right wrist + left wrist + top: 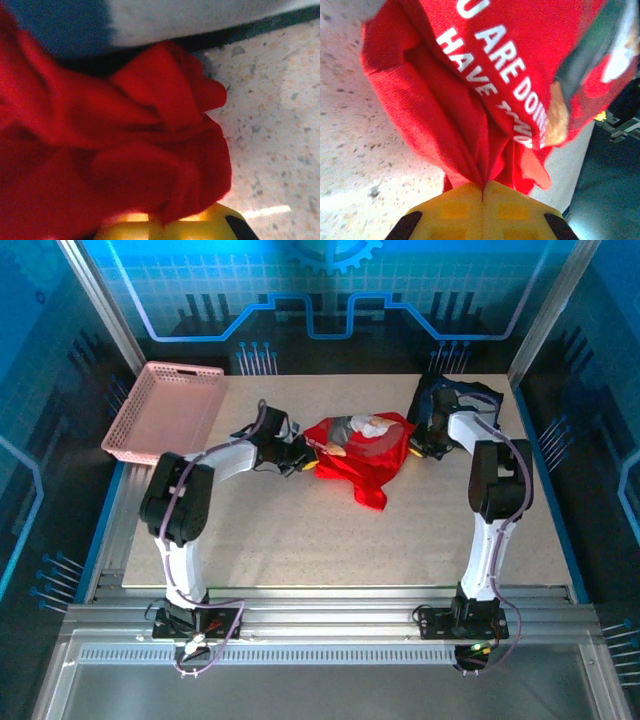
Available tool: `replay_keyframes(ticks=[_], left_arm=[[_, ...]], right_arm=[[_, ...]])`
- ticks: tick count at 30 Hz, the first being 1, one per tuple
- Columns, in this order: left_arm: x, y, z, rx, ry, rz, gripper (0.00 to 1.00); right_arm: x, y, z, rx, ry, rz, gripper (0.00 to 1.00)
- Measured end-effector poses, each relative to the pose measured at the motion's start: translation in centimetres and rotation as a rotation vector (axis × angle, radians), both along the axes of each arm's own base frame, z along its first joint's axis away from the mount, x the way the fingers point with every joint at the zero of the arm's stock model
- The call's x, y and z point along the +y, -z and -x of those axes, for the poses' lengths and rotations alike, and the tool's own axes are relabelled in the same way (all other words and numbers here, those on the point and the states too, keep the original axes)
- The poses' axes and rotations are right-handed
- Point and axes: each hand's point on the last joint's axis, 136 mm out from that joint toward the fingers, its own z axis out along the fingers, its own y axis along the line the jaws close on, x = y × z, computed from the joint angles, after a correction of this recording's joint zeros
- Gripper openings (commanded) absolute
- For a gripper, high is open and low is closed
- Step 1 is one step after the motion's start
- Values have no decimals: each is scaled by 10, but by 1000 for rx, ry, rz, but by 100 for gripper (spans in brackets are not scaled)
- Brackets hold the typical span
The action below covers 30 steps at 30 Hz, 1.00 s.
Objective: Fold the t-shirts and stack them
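The red t-shirt (360,455) lies bunched between both arms on the middle of the table, its print and white lettering (495,65) facing up. My left gripper (303,453) is shut on its left edge; in the left wrist view the cloth (470,125) runs pinched into the closed yellow fingers (450,210). My right gripper (412,448) is shut on its right edge, where red folds (150,150) cover the yellow fingers (210,222). The dark navy t-shirt (462,395) lies crumpled at the back right, behind the right arm.
A pink lattice basket (165,410) stands at the table's back left corner. Bare speckled tabletop (330,540) spreads in front of the shirt. Metal frame posts stand at the back corners.
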Motion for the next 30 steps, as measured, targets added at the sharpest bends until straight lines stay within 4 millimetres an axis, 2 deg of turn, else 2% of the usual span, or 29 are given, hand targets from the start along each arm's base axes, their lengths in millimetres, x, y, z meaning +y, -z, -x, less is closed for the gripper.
replay_keyframes(ticks=[2, 5, 10, 14, 16, 19, 24, 26, 28, 30], left_arm=[[13, -24, -1, -46, -25, 10, 0], [36, -67, -2, -136, -68, 21, 0], [72, -143, 3, -313, -134, 37, 0], [95, -173, 15, -390, -172, 32, 0], [105, -181, 23, -407, -192, 31, 0], [113, -193, 34, -439, -200, 28, 0], [115, -214, 58, -503, -201, 32, 0], [118, -209, 67, -502, -210, 24, 0], [120, -196, 73, -475, -214, 14, 0], [121, -168, 77, -414, -218, 1, 0]], right_arm=[[2, -25, 1, -56, -15, -7, 0], [6, -80, 6, -176, -49, -19, 0], [9, -197, 26, -447, -94, -38, 0], [-3, -254, 53, -580, -83, -55, 0], [-7, -272, 66, -618, -76, -62, 0], [-5, -292, 85, -654, -91, -90, 0], [4, -301, 114, -645, -121, -126, 0], [5, -293, 126, -627, -118, -131, 0], [4, -274, 138, -583, -109, -140, 0], [2, -245, 145, -509, -94, -157, 0]])
